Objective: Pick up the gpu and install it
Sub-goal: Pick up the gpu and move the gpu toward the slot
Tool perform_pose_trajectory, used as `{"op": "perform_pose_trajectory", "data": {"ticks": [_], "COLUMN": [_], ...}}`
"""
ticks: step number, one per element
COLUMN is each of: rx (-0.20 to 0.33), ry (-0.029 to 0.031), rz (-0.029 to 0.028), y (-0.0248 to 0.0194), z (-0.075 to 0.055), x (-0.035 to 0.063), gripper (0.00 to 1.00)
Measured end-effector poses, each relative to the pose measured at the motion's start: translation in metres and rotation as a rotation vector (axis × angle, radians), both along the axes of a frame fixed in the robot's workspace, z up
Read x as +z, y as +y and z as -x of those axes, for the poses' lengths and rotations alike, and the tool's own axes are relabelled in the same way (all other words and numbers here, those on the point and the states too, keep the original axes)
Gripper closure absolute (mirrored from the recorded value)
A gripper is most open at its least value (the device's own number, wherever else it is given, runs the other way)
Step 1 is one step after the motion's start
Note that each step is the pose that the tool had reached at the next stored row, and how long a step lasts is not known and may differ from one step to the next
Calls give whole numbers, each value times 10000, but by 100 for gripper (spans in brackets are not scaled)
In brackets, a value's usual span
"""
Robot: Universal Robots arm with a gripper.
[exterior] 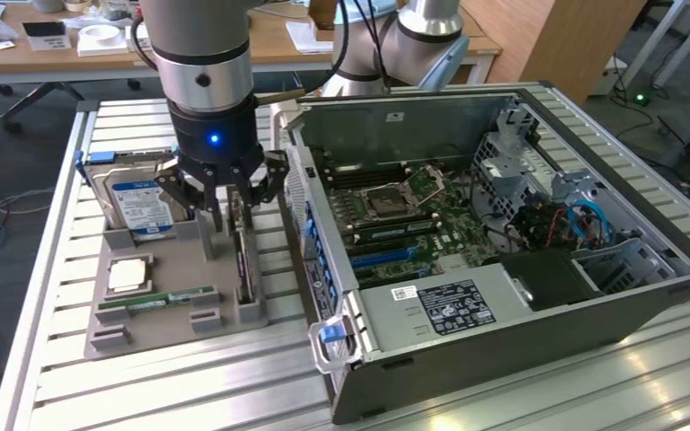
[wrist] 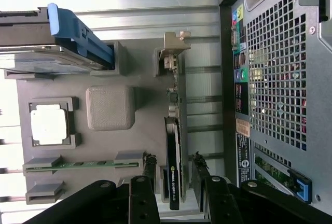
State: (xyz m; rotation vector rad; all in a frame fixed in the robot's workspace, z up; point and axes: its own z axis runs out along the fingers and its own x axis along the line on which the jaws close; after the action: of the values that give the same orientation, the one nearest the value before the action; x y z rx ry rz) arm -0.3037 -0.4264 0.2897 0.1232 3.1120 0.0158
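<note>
**1. Claw** (exterior: pixel 233 212) (wrist: pixel 175 166). We log it low over the grey holder tray (exterior: pixel 175 269) (wrist: pixel 140 63). Its 2 fingers (wrist: pixel 203 175) are apart, 1 on each side of the gpu. The wrist view shows a gap on both sides, so nothing is clamped. We judge this straddle to be set for a pinch across the card's thin body.

**2. Gpu** (exterior: pixel 244 269) (wrist: pixel 173 146). It stands on its long edge in a slot of the tray, upright, so both flat faces are offered to the fingers.

**3. Other tray contents.** We count 3, each in its own cradle and clear of the claw:
- the blue-labelled hard drive (exterior: pixel 141 202) (wrist: pixel 46 60), on edge
- the processor (exterior: pixel 129 274) (wrist: pixel 49 124), flat
- the green RAM stick (exterior: pixel 159 299) (wrist: pixel 78 165), on edge in slotted holders

**4. Computer case** (exterior: pixel 501 310) (wrist: pixel 275 79). It lies on its side just beside the tray, to the exterior view's right. The panel is off and the motherboard (exterior: pixel 405 224) faces up, which we judge leaves it open to access from above.

**5. Counter** (exterior: pixel 201 386). Its slatted metal top carries both the tray and the case.
</note>
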Motion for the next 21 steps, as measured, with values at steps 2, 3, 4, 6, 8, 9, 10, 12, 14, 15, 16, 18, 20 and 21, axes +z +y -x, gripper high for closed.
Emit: {"op": "perform_pose_trajectory", "data": {"ticks": [2, 3, 4, 6, 8, 9, 10, 12, 14, 15, 16, 18, 20, 21], "rx": [0, 0, 0, 0, 0, 0, 0, 2, 1, 0, -1, 0, 0, 0], "ry": [-1, -2, -2, -2, -2, 0, -1, -2, -3, -3, -2, -2, -2, -1], "rz": [-2, -2, -2, -2, -2, -1, -1, -2, -3, -3, -2, -2, -2, -2], "y": [0, 0, 0, 0, 0, 0, 0, 0, 0, 0, 0, 0, 0, 0], "z": [0, 0, 0, 0, -5, -5, -5, -13, -23, -24, -24, -24, -24, -24], "x": [-1, -1, -1, -1, -75, -82, -86, -96, -107, -116, -129, -165, -202, -219], "gripper": [58, 58, 58, 58, 58, 58, 58, 58, 58, 58, 58, 58, 58, 58]}}
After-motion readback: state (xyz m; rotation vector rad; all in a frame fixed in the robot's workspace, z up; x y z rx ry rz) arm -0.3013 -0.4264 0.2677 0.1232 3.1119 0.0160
